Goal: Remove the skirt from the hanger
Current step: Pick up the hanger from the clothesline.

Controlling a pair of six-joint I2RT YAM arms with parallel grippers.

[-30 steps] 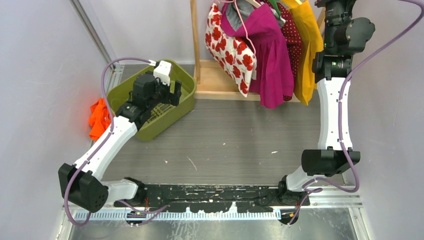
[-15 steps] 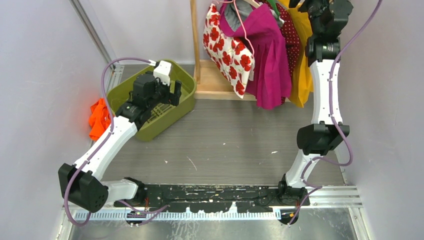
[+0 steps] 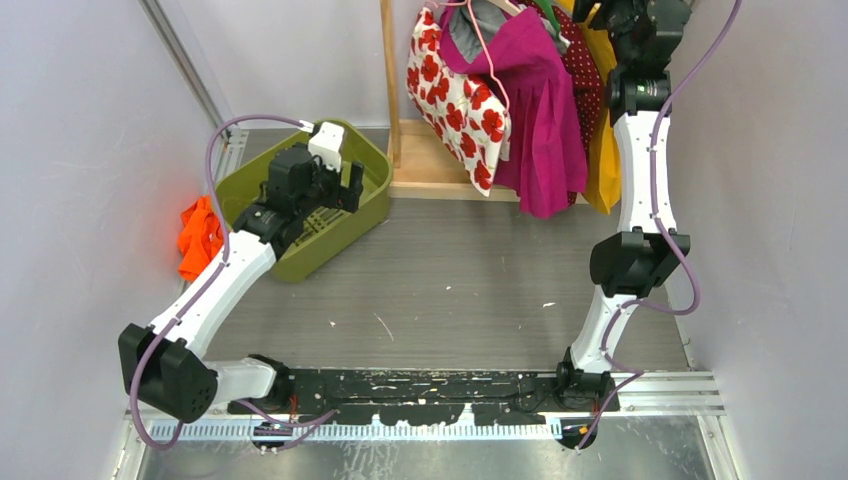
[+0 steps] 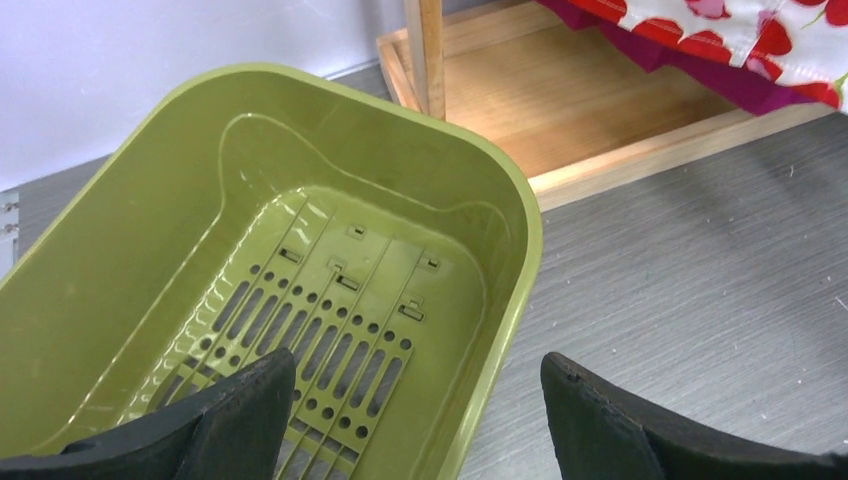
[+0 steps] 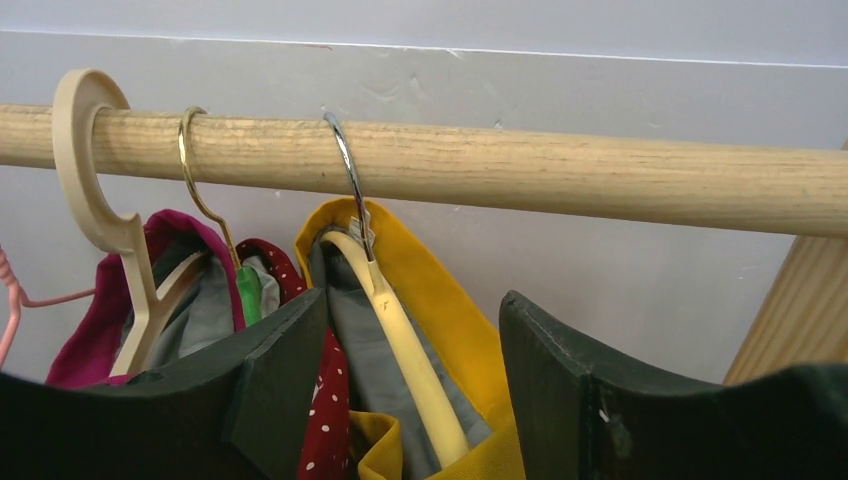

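A mustard-yellow skirt (image 5: pixel 445 290) hangs on a cream hanger (image 5: pixel 425 385) whose chrome hook (image 5: pixel 345 170) sits on the wooden rail (image 5: pixel 600 175). My right gripper (image 5: pixel 410 305) is open at the rail, with one finger on each side of the hanger's arm and the skirt's top. In the top view the skirt (image 3: pixel 605 150) hangs rightmost on the rack and the right gripper (image 3: pixel 603 10) is at its top. My left gripper (image 4: pixel 417 358) is open and empty over the edge of a green basket (image 4: pixel 525 260).
A red dotted garment (image 5: pixel 325 400), a magenta dress (image 3: pixel 540 110) and a white red-flowered one (image 3: pixel 455 95) hang to the left on their own hangers. The rack has a wooden base (image 4: pixel 560 110) and upright post (image 3: pixel 388 80). An orange cloth (image 3: pixel 197 235) lies left of the basket (image 3: pixel 372 160).
My right arm has moved down and to the left, bringing its gripper to the top of the yellow skirt at the rail. The garments have swayed slightly. My left arm has not moved.
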